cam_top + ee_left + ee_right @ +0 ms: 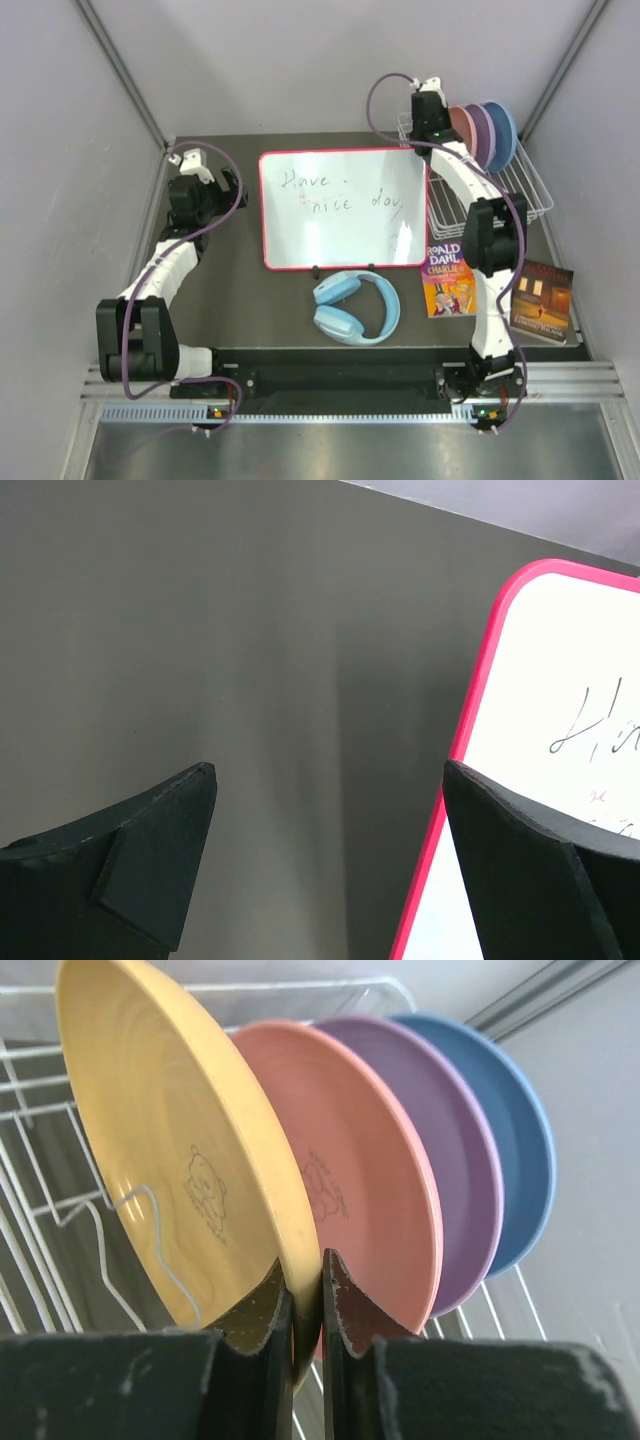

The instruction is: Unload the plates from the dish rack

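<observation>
Because the right gripper (322, 1265) is shut on only the thin lower rim of the yellow plate (170, 1140), a slip is judged the main risk. Little rim is covered by the pads, so the smooth plastic could pivot or be dropped when lifted.

The plate is stood on edge in the rack (525, 195) at the far right of the tabletop (230, 280). It is first in a row, with the pink plate (370, 1170) close behind, then the purple plate (455, 1150) and the blue plate (525, 1130). If the yellow plate is pulled out at a slant, the pink plate could be dragged or tipped; whether the two touch cannot be told. The rim could also be snagged on the rack's wires, and the light rack shifted.

The left gripper (328, 775) is spread wide with nothing held, over bare tabletop beside the whiteboard (560, 660). No support is offered from there.
</observation>
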Tool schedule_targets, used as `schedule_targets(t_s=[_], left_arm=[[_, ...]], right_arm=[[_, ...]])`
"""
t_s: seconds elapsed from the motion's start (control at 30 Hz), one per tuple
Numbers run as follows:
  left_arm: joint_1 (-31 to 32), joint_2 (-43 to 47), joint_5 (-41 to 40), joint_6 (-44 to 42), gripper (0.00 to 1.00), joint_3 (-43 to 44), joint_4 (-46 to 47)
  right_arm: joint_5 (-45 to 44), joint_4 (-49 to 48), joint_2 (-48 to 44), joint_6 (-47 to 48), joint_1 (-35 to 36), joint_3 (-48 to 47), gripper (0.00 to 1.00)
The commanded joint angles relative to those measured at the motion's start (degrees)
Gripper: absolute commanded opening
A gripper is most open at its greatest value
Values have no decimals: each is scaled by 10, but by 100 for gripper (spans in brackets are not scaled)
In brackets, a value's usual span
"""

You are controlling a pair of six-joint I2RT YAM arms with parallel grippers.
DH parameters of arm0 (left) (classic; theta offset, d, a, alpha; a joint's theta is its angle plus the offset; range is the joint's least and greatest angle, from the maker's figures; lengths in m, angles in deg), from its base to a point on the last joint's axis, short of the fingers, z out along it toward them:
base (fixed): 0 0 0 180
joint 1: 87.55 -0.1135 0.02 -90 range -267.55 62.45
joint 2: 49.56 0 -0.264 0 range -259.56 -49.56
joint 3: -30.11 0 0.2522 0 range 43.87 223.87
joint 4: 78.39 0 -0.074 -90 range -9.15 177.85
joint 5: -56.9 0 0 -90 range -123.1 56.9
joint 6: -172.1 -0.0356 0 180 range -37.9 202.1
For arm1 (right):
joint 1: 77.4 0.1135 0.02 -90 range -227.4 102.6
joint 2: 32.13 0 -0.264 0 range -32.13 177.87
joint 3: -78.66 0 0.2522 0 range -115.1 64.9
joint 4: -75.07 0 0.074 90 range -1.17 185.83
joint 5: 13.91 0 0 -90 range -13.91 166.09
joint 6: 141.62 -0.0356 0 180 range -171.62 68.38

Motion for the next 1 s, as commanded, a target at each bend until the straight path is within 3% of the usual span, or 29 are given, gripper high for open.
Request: schedule_targets(t_s=[0.0, 0.27, 0.53, 0.67, 0.83, 0.97], left_arm=[[-1, 3, -20, -11, 99, -3, 30], [0, 13, -50, -11, 99, -2, 26], [-1, 11, -18, -5, 99, 13, 14], [-1, 8, 13, -6, 99, 35, -2], [-1, 16, 46, 12, 99, 56, 11], [-1, 4, 97, 40, 99, 87, 46]], right_arm=[[-92, -166, -44, 49, 40, 21, 0], [-222, -390, -78, 181, 55, 63, 0], [-246, -460, -114, 231, 55, 67, 0], [-204, -354, -167, 145, 66, 62, 0], [-51, -107, -218, -31, 72, -4, 0], [60, -20, -218, -102, 82, -43, 0]])
